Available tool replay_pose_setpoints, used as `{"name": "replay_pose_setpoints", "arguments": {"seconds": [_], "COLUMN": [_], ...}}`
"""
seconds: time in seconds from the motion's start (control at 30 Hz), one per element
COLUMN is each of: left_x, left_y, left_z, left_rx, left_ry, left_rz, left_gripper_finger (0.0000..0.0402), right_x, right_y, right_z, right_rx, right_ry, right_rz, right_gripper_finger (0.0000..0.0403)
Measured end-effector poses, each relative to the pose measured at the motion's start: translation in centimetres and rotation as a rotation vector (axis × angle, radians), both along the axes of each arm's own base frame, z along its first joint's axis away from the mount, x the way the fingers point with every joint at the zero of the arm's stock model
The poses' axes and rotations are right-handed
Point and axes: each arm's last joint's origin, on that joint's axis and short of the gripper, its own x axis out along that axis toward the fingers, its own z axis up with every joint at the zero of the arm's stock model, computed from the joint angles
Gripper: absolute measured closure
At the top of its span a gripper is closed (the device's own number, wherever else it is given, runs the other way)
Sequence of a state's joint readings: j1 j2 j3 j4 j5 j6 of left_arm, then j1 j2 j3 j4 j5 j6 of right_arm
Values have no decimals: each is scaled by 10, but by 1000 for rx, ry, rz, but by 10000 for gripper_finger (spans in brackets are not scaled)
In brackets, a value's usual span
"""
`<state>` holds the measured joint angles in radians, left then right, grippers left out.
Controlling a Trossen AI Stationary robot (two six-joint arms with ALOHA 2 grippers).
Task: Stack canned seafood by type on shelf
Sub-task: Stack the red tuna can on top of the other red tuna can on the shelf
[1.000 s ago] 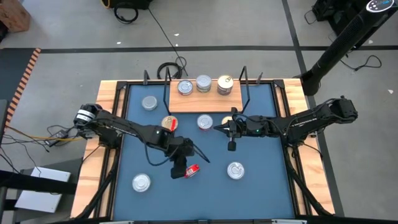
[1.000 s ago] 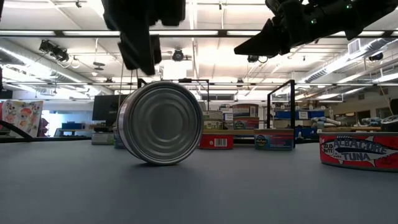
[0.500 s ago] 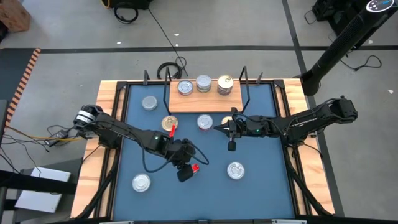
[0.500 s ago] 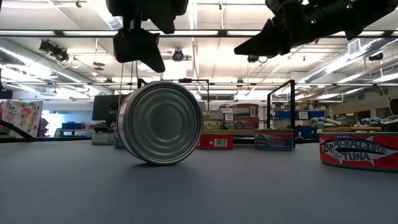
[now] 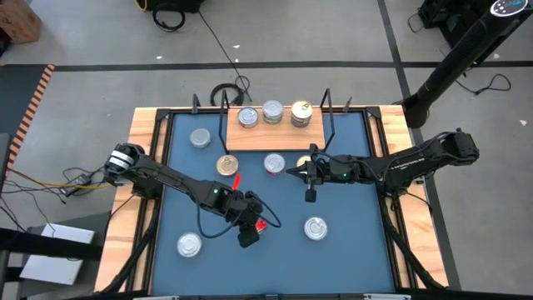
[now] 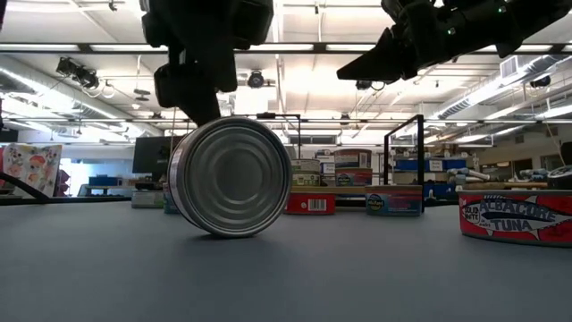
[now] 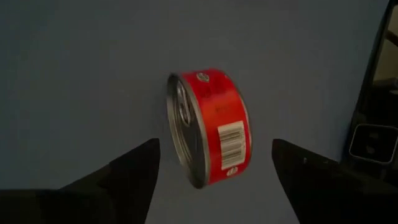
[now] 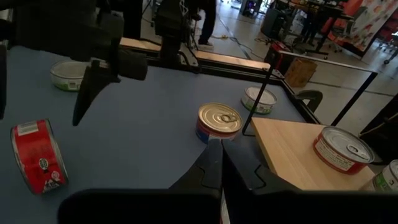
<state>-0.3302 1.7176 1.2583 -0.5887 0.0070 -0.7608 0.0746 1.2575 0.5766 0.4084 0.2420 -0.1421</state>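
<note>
Desk (image 5: 350, 250), then shelf (image 5: 275, 137) at its far edge, carrying three tins: your left tool (image 5: 248, 231) hangs released and spread wide over the red-sided tin (image 7: 208, 127), which stands on its rim mid-desk, so lower squarely and clamp across its flat faces. Right tool (image 5: 310, 194) waits clenched, empty, near the shelf. The tin shows silver pull-tab lid, barcode on red wall.

From above the dark left gripper (image 5: 249, 233) covers most of the red-sided round tin (image 5: 261, 225) standing on edge, the low view crops the red albacore tuna tin (image 6: 525, 219) at its edge, and shelf tin labels are too small to read.
</note>
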Motion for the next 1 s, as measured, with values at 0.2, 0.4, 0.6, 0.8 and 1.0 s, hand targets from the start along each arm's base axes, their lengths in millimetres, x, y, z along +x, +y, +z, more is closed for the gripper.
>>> {"name": "replay_pose_setpoints", "arguments": {"seconds": [0.2,0.4,0.6,0.8,1.0], "left_x": [1,3,6,8,8], "left_y": [-1,-2,-3,-3,-3], "left_z": [-1,-5,-14,-20,-20], "left_rx": [11,31,44,78,115], "left_ry": [-7,-6,11,20,12], "left_rz": [2,-14,-21,-51,-115], "left_gripper_finger": [89,89,89,89,114], "right_x": [0,0,0,0,0], "right_y": [0,0,0,0,0], "right_z": [0,0,0,0,-1], "right_rx": [0,0,0,-1,-1], "right_ry": [0,0,1,5,6], "right_rz": [0,0,-1,-1,-1], "right_gripper_finger": [393,391,392,392,391]}}
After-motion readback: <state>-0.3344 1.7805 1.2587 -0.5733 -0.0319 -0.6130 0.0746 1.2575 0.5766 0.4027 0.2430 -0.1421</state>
